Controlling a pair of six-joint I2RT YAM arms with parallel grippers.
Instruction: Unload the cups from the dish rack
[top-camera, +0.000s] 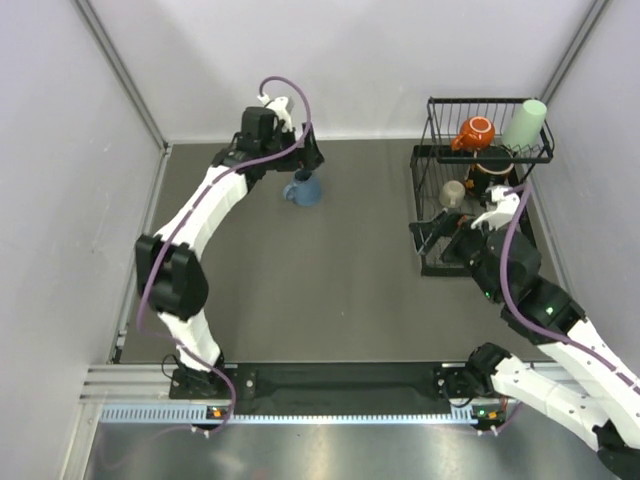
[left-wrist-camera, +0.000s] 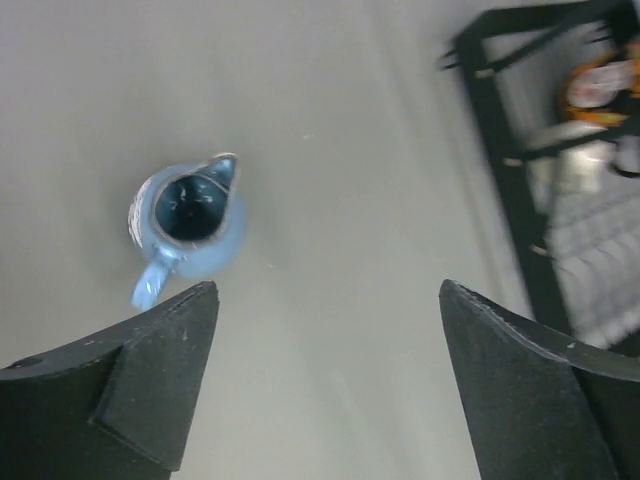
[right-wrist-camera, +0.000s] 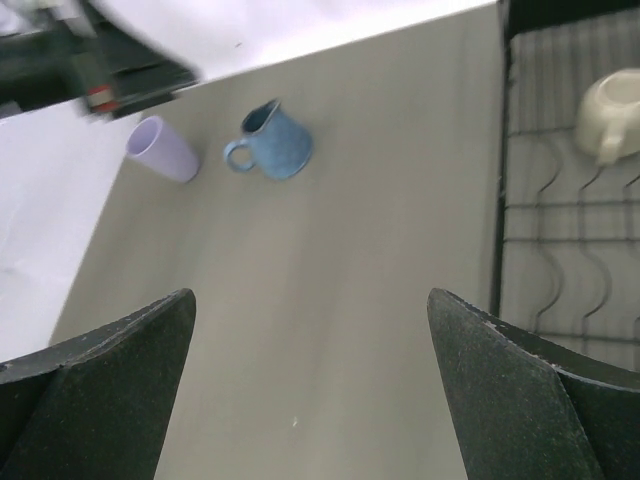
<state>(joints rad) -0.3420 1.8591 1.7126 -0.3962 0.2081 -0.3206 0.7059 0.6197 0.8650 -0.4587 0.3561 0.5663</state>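
Hovering wide and empty over the blue mug (top-camera: 303, 188), upright in the upper middle of the desk (top-camera: 350, 290), our left pincer (left-wrist-camera: 327, 295) seems done; our right pincer (right-wrist-camera: 310, 300), equally wide, sits by the dish rack (top-camera: 417, 190) for another.

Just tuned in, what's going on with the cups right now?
Neither tool holds anything. The left tool hangs open above the blue mug, which stands upright on the table, untouched. The lavender tumbler is out on the table too. The right tool is open by the dish rack, which holds the orange mug, pale green tumbler and beige mug.
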